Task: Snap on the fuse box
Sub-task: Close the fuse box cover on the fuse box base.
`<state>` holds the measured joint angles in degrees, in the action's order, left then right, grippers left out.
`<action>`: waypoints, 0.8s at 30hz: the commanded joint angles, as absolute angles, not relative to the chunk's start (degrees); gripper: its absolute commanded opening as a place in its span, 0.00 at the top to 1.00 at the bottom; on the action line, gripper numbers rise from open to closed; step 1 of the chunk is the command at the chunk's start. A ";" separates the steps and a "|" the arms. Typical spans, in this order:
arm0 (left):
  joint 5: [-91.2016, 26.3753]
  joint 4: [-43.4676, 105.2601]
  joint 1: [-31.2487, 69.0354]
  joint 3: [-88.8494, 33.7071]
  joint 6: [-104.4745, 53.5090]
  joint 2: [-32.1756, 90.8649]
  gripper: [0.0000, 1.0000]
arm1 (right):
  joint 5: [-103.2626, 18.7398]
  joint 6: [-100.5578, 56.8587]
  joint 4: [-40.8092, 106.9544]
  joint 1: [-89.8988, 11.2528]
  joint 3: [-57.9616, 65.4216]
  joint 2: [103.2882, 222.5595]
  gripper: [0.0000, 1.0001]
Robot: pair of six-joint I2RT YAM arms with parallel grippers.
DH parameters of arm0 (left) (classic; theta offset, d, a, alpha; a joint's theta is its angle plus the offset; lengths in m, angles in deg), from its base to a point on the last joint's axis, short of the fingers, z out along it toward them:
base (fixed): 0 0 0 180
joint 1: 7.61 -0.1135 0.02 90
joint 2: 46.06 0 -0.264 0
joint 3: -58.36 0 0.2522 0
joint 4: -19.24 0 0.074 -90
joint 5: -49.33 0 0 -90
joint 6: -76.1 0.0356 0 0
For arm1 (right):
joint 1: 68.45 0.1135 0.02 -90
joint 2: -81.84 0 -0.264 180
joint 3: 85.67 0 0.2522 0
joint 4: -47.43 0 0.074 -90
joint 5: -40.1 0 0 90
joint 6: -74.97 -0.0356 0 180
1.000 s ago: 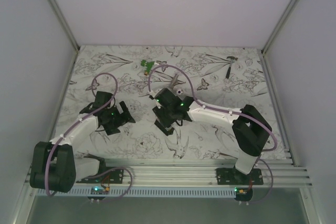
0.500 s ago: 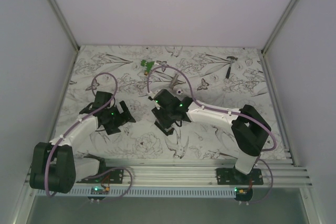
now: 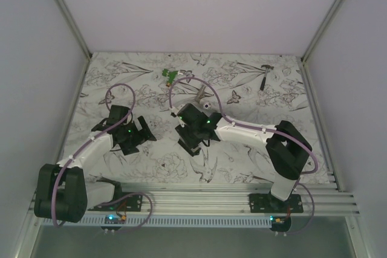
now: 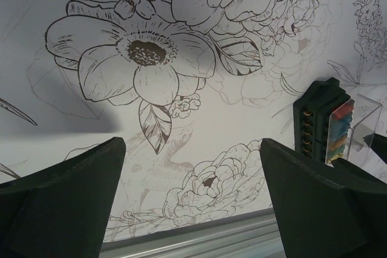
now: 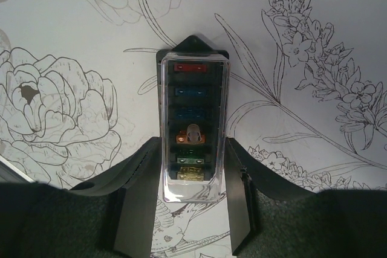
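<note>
Between the right jaws, near the middle of the worktop [image 5: 72,28], is the fuse box [image 5: 193,131]: a black base under a clear lid [image 5: 195,193], with its long axis running away from the wrist. The right jaws are clamped on the lid's two long sides at the near end, one finger flat against each. That grip looks meant to keep the lid square over the base while it is pressed home, so the step in hand is judged to be seating the lid. Neither wrist view shows whether its catches have engaged, nor whether the box rests on the worktop or is held just above it.

Under the lid a row of fuses [image 5: 192,90] sits in the slots. From the far end they are red, two blue, a brownish one with a pale cap, green, and a yellowish one nearest the wrist.

The left jaws stand wide apart with nothing between them, low over bare worktop just beside the box. The left arm [image 3: 91,146] seems placed there to brace or take the box if needed.

From above, the right arm [image 3: 254,130] hides part of the box. A green clip [image 3: 171,75] and a tool [image 3: 266,75] lie near the far edge, well apart from both arms.
</note>
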<state>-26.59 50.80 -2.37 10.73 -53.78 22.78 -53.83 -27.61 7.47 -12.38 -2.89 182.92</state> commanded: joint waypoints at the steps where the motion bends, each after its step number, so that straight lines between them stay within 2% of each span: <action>1: -25.24 50.82 -2.69 11.64 -53.89 23.20 0.00 | -54.05 -26.49 7.78 -11.76 -3.26 183.65 0.61; 24: -24.09 50.09 -2.70 11.79 -53.90 23.37 0.00 | -53.73 -26.46 7.65 -11.76 -3.28 186.29 0.59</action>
<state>-25.32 50.54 -2.37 10.77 -53.78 22.78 -53.61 -27.42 7.80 -12.38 -3.31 184.12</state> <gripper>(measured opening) 0.995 0.465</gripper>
